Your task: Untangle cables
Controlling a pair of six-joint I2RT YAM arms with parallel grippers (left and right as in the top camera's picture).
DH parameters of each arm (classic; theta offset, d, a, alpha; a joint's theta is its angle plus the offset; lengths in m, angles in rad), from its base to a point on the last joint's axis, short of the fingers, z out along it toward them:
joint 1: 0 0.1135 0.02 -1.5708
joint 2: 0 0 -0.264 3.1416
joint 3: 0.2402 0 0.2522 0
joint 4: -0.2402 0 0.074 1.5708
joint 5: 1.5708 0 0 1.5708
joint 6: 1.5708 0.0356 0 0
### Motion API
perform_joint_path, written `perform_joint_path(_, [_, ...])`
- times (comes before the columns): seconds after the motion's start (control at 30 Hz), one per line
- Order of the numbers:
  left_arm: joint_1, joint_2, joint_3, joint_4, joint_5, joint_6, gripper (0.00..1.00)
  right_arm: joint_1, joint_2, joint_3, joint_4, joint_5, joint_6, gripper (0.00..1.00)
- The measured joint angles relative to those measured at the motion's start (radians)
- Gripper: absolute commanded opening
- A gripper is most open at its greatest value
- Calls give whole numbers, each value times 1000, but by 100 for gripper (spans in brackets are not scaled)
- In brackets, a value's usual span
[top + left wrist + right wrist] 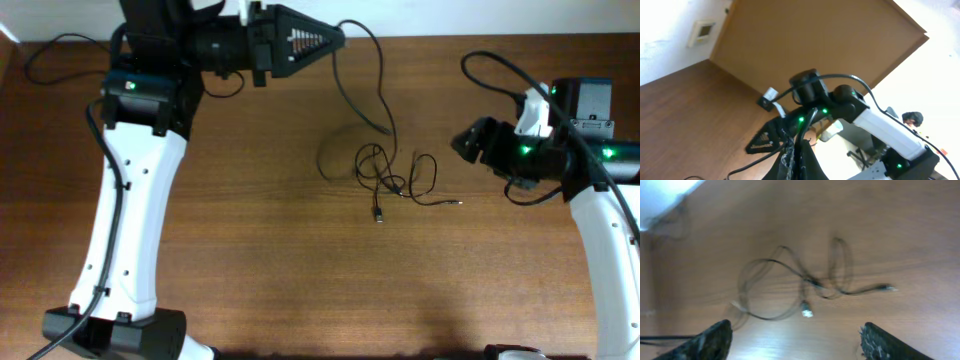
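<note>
On the left side of your worktop (250, 270), the white left arm (130, 200) reaches along the back edge. Its left claw (336, 38) points to the right. The claw is squeezed together, and it is clamped on the long cable (383, 85). That thin black cable comes out of the claw tip as a loop. It runs down toward the middle of the worktop. There it joins the other cables (385, 172), which lie in a small messy bunch of loops. The loops cross over each other near the middle of the worktop, a bit closer to the back edge. One silver plug (378, 215) sticks out of the bunch toward the front edge. Another thin end (457, 203) points to the right. On the right side you can see the right claw (463, 142), near the bunch but not touching it. From its own camera, its two fingers (715, 340) stand wide apart. Nothing is between them, and the bunch lies on the wood below.
</note>
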Motion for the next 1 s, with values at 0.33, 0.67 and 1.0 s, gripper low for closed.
perform_joint_path(0.33, [-59, -2, 1, 492, 18, -311, 0, 0, 0, 0, 47, -269, -79, 89])
perform_joint_path(0.67, [-62, -2, 2, 502, -18, -455, 0, 0, 1, 0, 16, -475, -251, 89])
perform_joint_path(1.0, [-62, -2, 2, 407, -135, -542, 0, 4, 1, 0, 9, -643, -451, 89])
